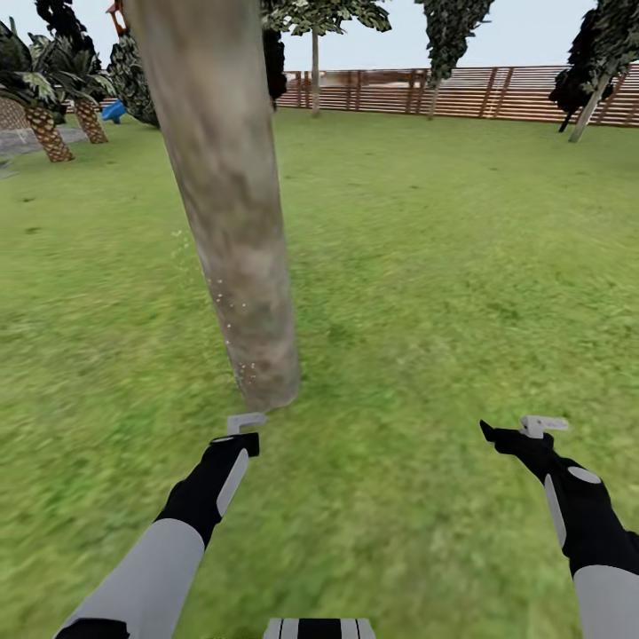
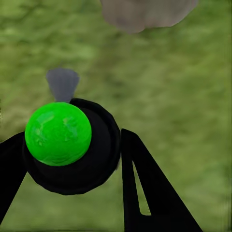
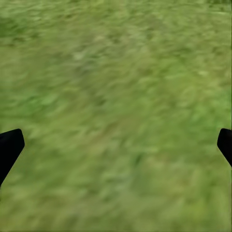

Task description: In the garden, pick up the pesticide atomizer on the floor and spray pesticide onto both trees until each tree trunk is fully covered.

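1. Tree trunk (image 1: 232,213): thick, mottled grey-brown, leaning; rooted in the lawn (image 1: 426,266) just ahead of the left arm; fine white pesticide specks (image 1: 232,337) are seen on its lower part.
2. Left gripper (image 2: 72,164): fingers closed around the pesticide atomizer (image 2: 58,134), whose green dot and grey nozzle are shown in the left wrist view; nozzle directed toward the trunk base.
3. Right gripper (image 1: 510,437): fingers spread wide, nothing held, above grass.
4. Wooden fence (image 1: 461,93): bounds the lawn's far edge.

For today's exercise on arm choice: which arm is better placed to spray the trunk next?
Left. Its gripper is shut on the atomizer near the trunk; the right gripper is open, farther off.
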Motion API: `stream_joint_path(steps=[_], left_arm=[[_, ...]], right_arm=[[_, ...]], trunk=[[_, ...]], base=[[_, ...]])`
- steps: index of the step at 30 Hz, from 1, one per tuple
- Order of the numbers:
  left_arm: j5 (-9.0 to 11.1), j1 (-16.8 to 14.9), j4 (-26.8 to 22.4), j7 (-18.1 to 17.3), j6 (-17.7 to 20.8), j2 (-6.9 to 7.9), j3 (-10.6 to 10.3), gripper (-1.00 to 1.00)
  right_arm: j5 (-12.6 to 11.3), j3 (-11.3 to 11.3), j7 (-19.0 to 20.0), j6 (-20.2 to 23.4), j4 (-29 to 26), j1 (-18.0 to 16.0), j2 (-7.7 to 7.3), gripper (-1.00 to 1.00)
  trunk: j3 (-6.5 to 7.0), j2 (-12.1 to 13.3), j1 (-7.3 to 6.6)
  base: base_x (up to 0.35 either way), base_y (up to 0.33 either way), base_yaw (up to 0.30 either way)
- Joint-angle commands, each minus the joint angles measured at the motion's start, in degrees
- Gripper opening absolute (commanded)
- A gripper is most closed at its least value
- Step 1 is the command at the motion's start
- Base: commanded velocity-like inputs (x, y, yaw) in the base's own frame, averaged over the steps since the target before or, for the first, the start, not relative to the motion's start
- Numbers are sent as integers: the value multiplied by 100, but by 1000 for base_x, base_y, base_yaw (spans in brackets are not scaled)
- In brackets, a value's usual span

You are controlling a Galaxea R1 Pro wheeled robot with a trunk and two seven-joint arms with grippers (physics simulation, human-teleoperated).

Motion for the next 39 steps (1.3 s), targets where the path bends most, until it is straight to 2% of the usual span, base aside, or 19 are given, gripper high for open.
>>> stream_joint_path(steps=[1,5,15,29,37,39], left_arm=[[-3,3,0,1,0,-1,0,-100],[-3,3,0,1,0,-1,0,-100],[-2,0,0,1,0,7,0,-100],[6,6,1,1,-8,8,0,-100],[14,11,-79,-38,33,5,-12,-100],[19,-71,-104,-36,169,-31,-152,-100]], right_arm=[[0,0,-3,0,0,0,0,100],[0,0,1,0,0,0,0,100],[0,0,-4,0,-25,0,0,100],[0,0,-4,0,-17,0,0,100],[8,-4,-13,-5,-4,0,0,100],[10,-1,-13,-1,-2,0,0,100]], trunk=[[0,0,0],[0,0,0],[-1,0,0],[-49,0,0],[-54,0,0],[-54,0,0]], base=[[8,-273,274],[2,-274,212],[0,-274,13],[30,-273,222],[0,-36,34],[0,0,0]])
